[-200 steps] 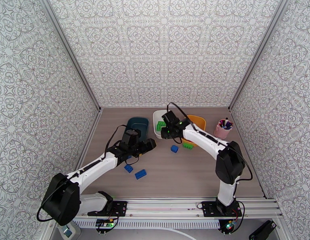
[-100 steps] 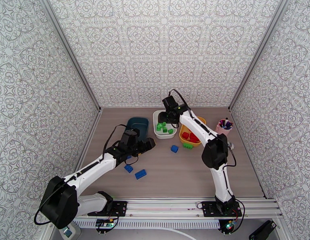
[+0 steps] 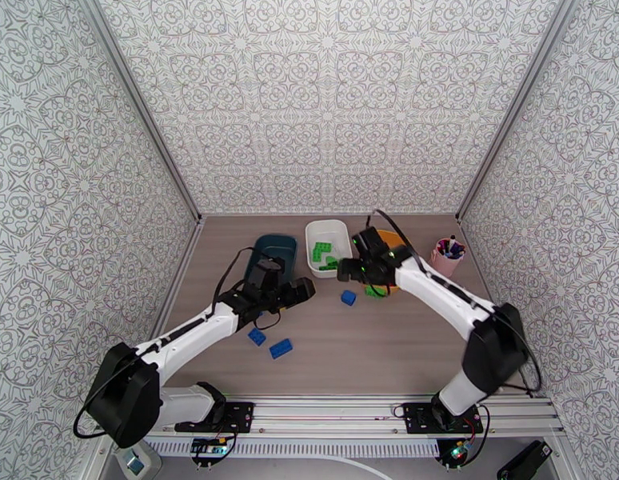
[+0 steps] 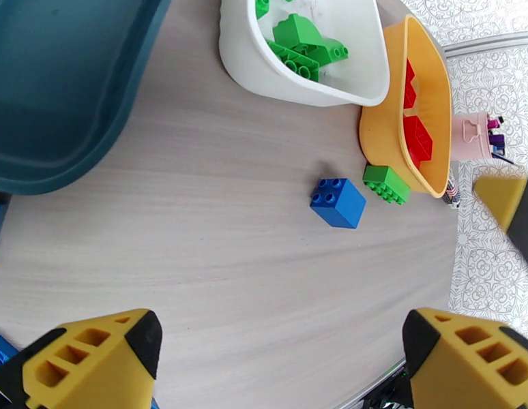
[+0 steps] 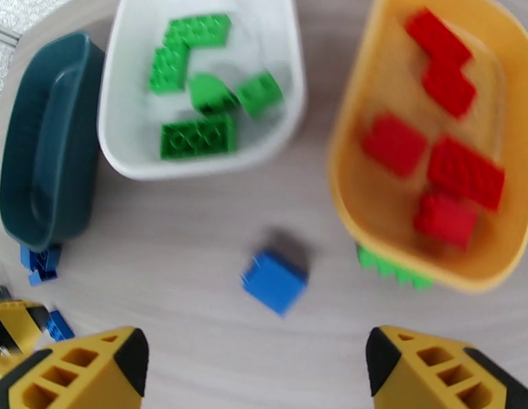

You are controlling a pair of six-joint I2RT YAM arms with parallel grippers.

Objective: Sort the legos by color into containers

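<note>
You have no legible text, label, brand or number to log here. Stud markings on the blue brick (image 4: pixel 338 202) and green brick (image 4: pixel 385 183) are too small to read. The white tub (image 4: pixel 264 75), yellow tub (image 4: pixel 378 131) and pink cup (image 4: pixel 468 134) show you plain surfaces.

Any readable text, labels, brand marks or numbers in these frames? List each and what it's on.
No text is readable.
The white tub, yellow tub and teal tub show no print.
The blue brick has studs too small to show any mark.
The pens in the pink cup are too small to read.
</note>
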